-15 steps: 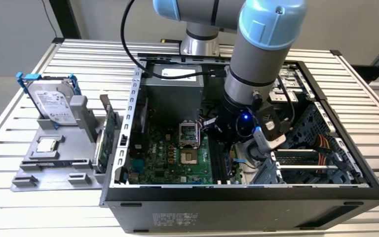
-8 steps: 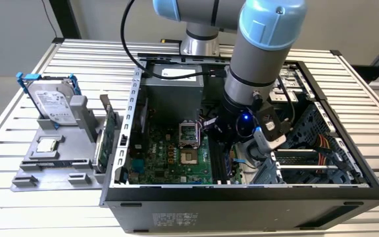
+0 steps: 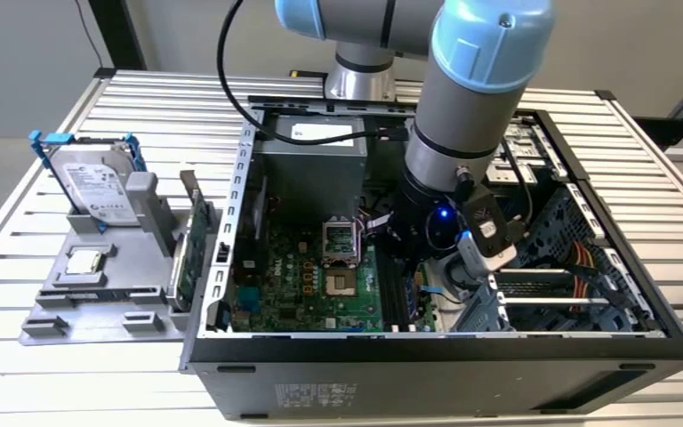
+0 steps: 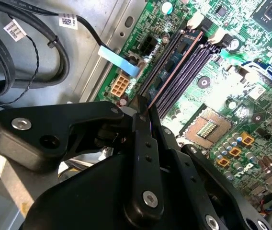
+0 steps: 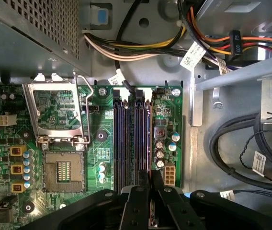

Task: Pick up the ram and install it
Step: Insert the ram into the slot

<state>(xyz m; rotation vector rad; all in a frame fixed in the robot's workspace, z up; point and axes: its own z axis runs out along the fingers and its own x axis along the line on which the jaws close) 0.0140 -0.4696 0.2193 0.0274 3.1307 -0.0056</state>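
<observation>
Ram (image 4: 174,64) stands edge-on between your fingers (image 4: 148,143), which are pinched narrow on its near end so it lines up with the slots (image 5: 126,139). It runs ahead of the gripper (image 4: 144,114) along the outermost slot; how deep it sits you cannot tell. Around them, the case (image 3: 437,351) holds the motherboard (image 5: 169,112), with an open, empty socket (image 5: 63,175).

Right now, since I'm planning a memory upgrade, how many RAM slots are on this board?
4 slots, side by side between the socket and the board's edge. The ram, held by the gripper, lines up with the one nearest the edge. The gripper hides their near ends.
</observation>
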